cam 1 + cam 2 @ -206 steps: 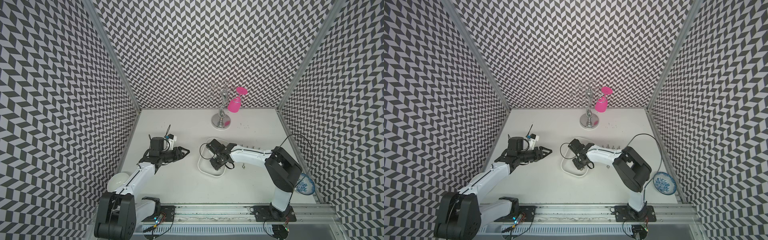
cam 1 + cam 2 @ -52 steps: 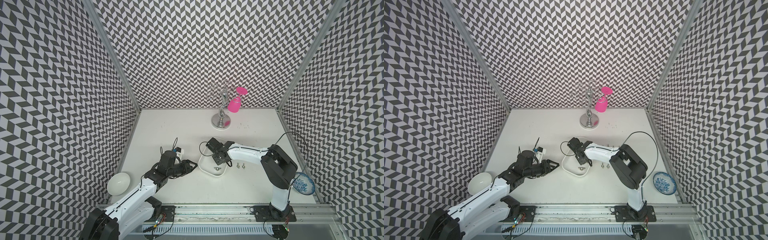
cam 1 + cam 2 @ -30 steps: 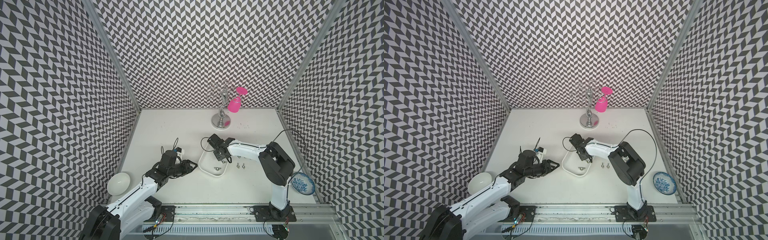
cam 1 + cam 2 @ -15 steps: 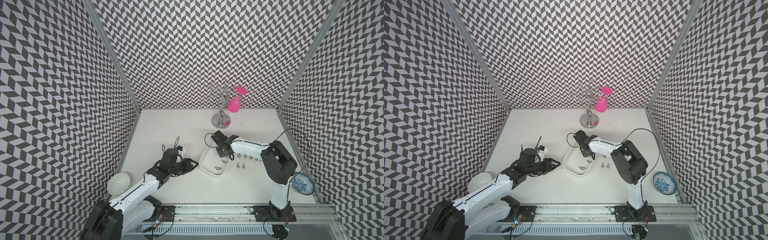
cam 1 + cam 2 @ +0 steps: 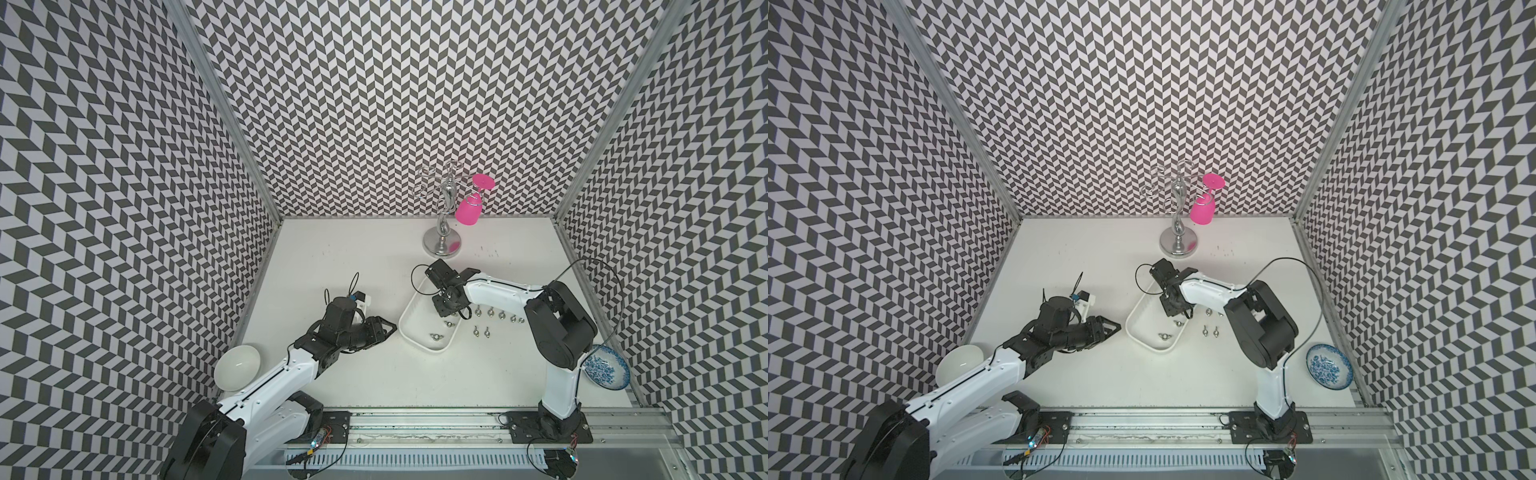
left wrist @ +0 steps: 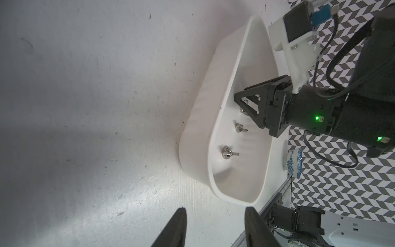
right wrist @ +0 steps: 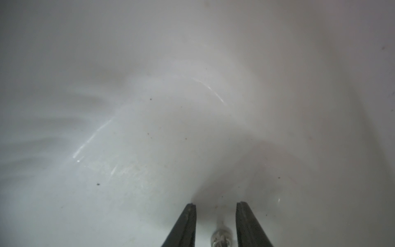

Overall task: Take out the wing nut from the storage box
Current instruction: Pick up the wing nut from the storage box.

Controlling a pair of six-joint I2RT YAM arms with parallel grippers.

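The storage box point(image 5: 409, 332) is a shallow white tray in mid-table, seen in both top views point(image 5: 1138, 328). Two wing nuts point(image 5: 435, 336) point(image 5: 448, 323) lie loose in it. My right gripper point(image 5: 453, 312) reaches down into the box's far half. In the right wrist view its fingers point(image 7: 215, 205) stand apart on either side of a third wing nut point(image 7: 221, 235) on the box floor, with a gap on each side. My left gripper point(image 5: 390, 330) hovers open and empty just left of the box point(image 6: 213, 149), its fingertips point(image 6: 181, 211) over bare table.
Several wing nuts point(image 5: 501, 316) lie on the table right of the box. A round white bowl point(image 5: 237, 368) sits front left and a blue-patterned bowl point(image 5: 604, 372) front right. A metal stand point(image 5: 442, 245) with a pink glass point(image 5: 467, 212) is at the back.
My right gripper has shifted toward the box's far half and settled around a wing nut, its jaws widening. The left gripper has edged a little toward the box.
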